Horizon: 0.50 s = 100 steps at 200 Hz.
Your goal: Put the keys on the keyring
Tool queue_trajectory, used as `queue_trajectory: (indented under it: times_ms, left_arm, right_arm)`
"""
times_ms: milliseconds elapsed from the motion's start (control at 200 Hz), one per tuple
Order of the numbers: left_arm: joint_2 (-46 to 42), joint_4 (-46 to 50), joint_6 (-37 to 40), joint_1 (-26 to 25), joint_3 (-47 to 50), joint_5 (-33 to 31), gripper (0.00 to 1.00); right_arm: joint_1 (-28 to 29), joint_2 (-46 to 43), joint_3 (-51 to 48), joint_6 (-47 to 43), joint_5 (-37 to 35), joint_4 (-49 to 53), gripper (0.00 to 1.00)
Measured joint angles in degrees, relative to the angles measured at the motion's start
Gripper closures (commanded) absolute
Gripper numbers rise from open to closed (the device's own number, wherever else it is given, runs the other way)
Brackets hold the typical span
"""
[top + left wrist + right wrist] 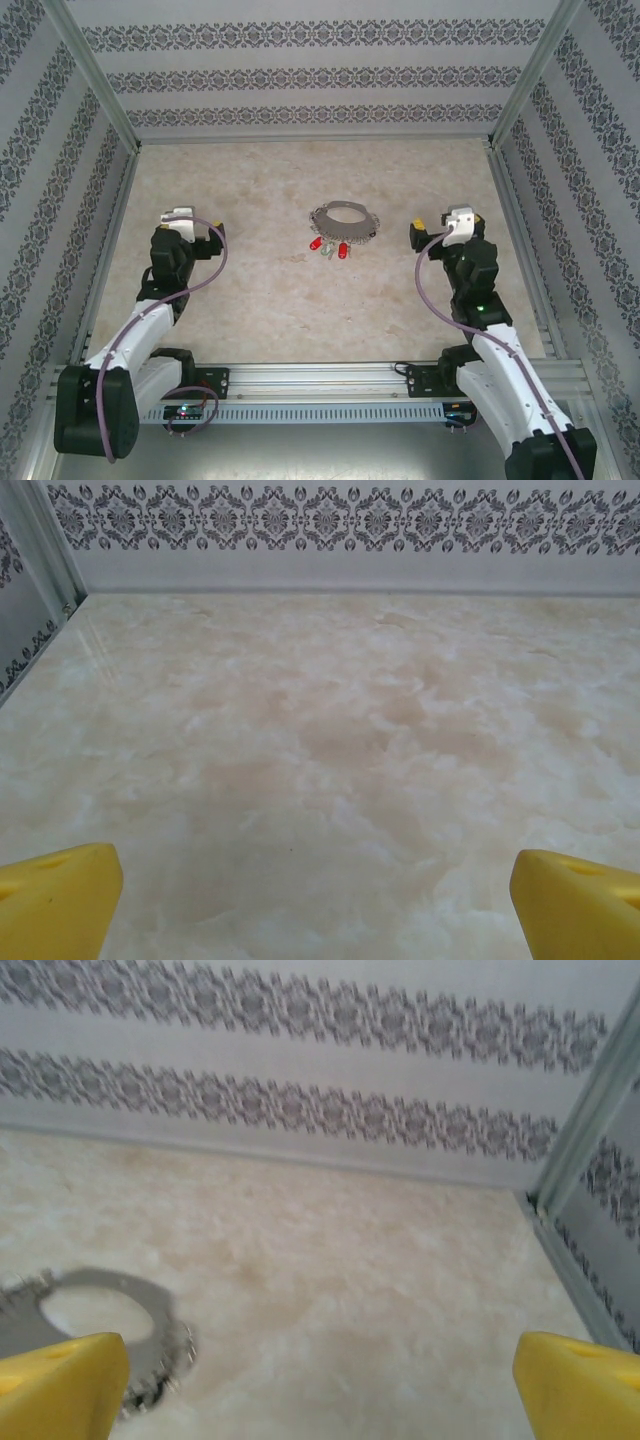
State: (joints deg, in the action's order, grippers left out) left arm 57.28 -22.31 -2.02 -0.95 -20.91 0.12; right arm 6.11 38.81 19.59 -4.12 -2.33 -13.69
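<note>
The keyring [346, 224], a silvery-grey oval loop fringed with small links, lies flat at mid-table. Its edge also shows at the lower left of the right wrist view, keyring [115, 1305], blurred. Two red keys [328, 246] lie right at the ring's near edge, side by side; whether they hang on it I cannot tell. My left gripper [196, 229] stands open well to the ring's left, its yellow fingertips [55, 895] wide apart over bare table. My right gripper [440, 228] is open to the ring's right, yellow fingertips [60, 1385] spread with nothing between them.
Patterned walls [320, 75] enclose the marble-look table [300, 300] on three sides, with metal corner posts [585, 1110]. A rail [320, 380] runs along the near edge where both arm bases sit.
</note>
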Motion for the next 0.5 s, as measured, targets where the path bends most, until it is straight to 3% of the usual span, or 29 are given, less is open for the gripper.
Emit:
queue_trajectory:
  times_ms: [220, 500]
  left_arm:
    - [7.4, -7.0, 0.1, 0.1, 1.7, -1.9, 0.00]
    - [22.3, -16.0, 0.2, 0.3, 1.4, -1.7, 0.00]
  right_arm:
    - [-1.9, 10.8, -9.7, 0.6, 0.9, -10.3, 0.02]
    - [-4.9, 28.7, -8.7, 1.5, 3.0, -25.4, 0.02]
